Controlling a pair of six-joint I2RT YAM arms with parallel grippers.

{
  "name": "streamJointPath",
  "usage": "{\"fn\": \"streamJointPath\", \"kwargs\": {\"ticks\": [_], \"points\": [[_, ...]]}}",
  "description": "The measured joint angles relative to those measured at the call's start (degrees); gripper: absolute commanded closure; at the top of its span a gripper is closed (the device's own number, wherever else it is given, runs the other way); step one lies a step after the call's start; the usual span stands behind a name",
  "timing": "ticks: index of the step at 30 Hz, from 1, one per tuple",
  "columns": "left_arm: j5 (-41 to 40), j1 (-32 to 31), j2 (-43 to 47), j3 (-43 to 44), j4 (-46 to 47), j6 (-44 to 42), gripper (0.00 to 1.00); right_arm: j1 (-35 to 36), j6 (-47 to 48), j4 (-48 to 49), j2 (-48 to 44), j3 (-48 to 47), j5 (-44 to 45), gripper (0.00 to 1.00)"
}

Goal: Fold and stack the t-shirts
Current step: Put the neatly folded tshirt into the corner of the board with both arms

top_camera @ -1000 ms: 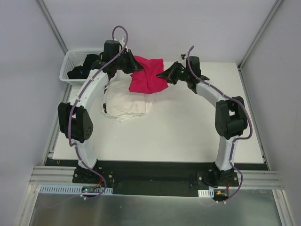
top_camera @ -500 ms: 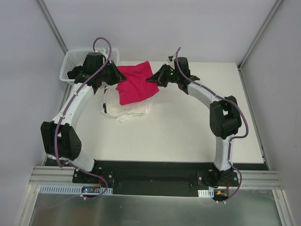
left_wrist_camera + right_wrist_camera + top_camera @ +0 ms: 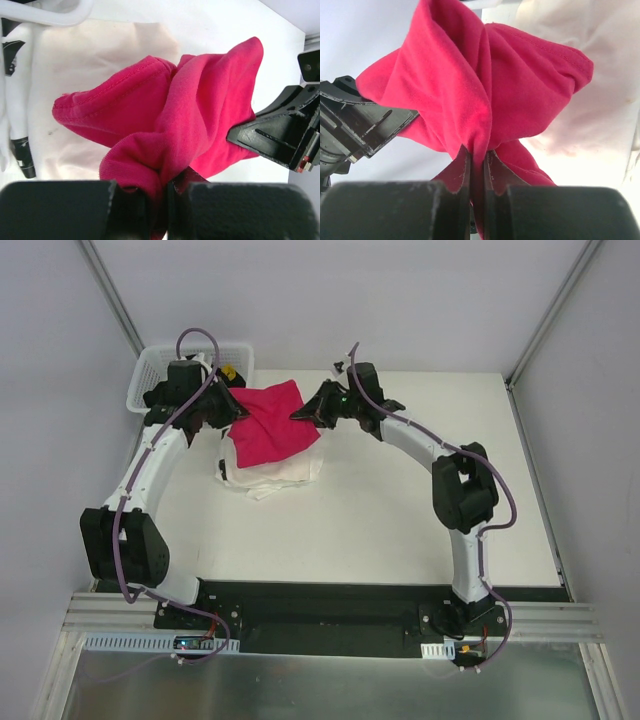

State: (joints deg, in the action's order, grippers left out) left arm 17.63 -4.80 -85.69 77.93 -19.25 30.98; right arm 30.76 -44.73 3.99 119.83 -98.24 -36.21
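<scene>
Both hands are up at the far L part of the desk (image 3: 400, 510), w/ the red shirt (image 3: 272, 425) held btw them. The L hand (image 3: 165, 192) is clenched tight on a bunch of the red shirt. In its own cam the cloth is squeezed btw its 2 black fingers & puffs out past them. The R hand (image 3: 477, 170) is clenched on the other side of the same shirt, w/ a thin fold of red cloth pinched in the slim gap btw its fingers. From the top cam the L hand has the shirt's L edge & the R hand has its R edge. The shirt is folded up small & wrinkly, not flat, & it sags a bit in the middle. Each wrist cam shows the other hand's black tip stuck into the red cloth on the far side. The red shirt is over the far part of the cream shirt (image 3: 275, 472); can't tell if its low part touches it. The cream shirt lies on the desk, folded into a rough square, w/ a messy bit poking out at its near L corner. A white basket (image 3: 150, 375) sits at the far L corner of the desk, just behind the L hand & near both shirts.
</scene>
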Motion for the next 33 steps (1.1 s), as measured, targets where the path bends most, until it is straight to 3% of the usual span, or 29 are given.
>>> {"fn": "streamJointPath", "kwargs": {"ticks": [16,33], "points": [[-1.66,4.17,-0.44,-1.90,0.26,-1.05,1.00,2.23,0.22,-1.44,1.77,-2.62,0.00,0.99],[0.37,5.75,-7.63,-1.79,1.73,-1.42,1.00,3.17,0.20,-1.64,3.65,-1.62,1.05,0.99]]}}
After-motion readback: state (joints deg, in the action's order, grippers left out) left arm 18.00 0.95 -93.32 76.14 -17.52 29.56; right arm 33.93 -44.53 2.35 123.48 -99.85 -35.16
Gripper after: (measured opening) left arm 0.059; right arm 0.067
